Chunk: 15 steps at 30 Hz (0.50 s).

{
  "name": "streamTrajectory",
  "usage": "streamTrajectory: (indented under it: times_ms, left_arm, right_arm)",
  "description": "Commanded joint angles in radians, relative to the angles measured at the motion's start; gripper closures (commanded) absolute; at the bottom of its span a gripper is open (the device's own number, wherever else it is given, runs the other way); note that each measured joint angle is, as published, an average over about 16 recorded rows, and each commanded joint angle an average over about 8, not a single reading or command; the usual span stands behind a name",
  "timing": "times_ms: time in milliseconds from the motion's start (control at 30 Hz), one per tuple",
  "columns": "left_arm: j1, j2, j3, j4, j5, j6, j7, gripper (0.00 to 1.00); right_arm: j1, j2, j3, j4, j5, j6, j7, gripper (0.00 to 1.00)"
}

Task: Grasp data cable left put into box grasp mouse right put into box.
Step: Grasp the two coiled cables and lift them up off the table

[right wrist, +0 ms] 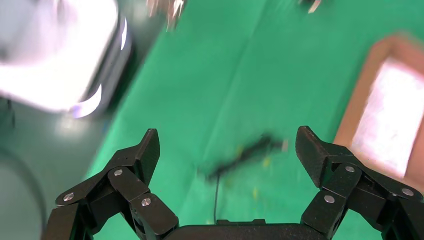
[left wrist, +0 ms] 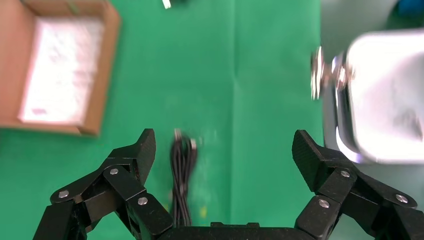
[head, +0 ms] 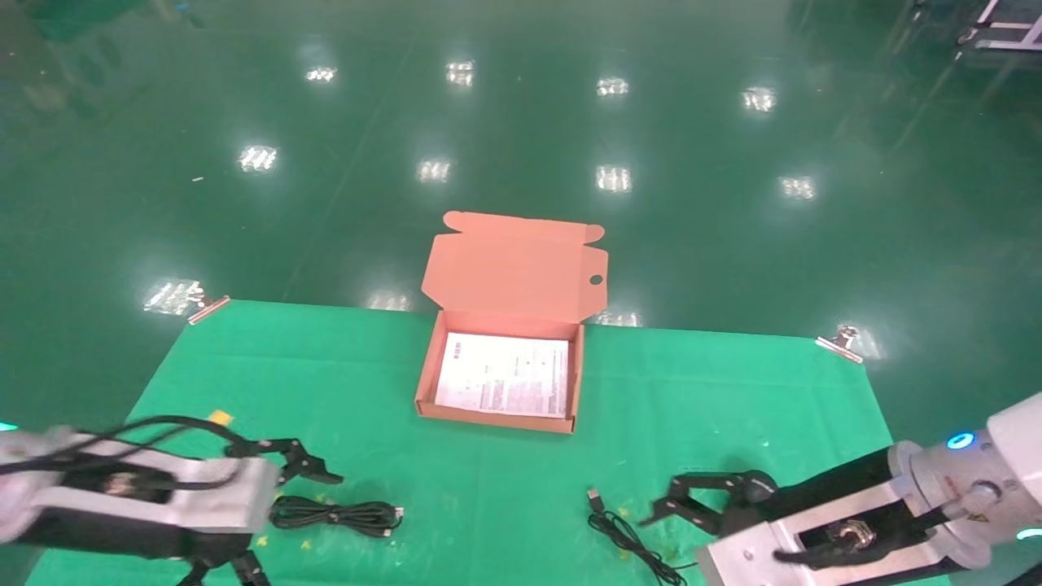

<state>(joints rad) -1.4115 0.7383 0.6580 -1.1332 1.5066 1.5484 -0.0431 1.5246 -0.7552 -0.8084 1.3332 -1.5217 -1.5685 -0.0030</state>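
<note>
Left gripper [head: 313, 470] open, empty, high above the data cable [head: 335, 516] lying near-left with its long axis running left-right, box [head: 496, 420] farther toward centre; right gripper [head: 680, 505] open too, well apart.

Bright, even overhead lighting; rows of white glare patches on the glossy green floor [head: 521, 122]. Both wrist views motion-blurred beyond the hands; faint shadows on the green cloth tabletop [head: 733, 382].

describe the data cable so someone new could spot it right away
On the green cloth, look nearer than the box, toward the left claw. The data cable is a flat black bundle. Unlike the loose cord by the right claw, it is neatly coiled.
</note>
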Motion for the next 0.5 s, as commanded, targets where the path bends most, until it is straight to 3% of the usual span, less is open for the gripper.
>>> streamTrajectory:
  times_ms: [33,233,500]
  left_arm:
    - [-0.029,0.027,0.045,0.011,0.088,-0.005,0.015,0.00]
    - [-0.057,0.120,0.115,0.127,0.245,-0.061,0.019,0.00]
    - [-0.083,0.241,0.145,0.354,0.344,-0.188,0.021,0.00]
  right_arm:
    - [0.046,-0.022,-0.076,-0.003,-0.070,0.003,-0.017,0.00]
    - [0.054,-0.075,-0.159,-0.026,-0.221,0.057,0.001,0.00]
    - [0.019,-0.161,-0.195,-0.131,-0.352,0.169,0.067,0.00]
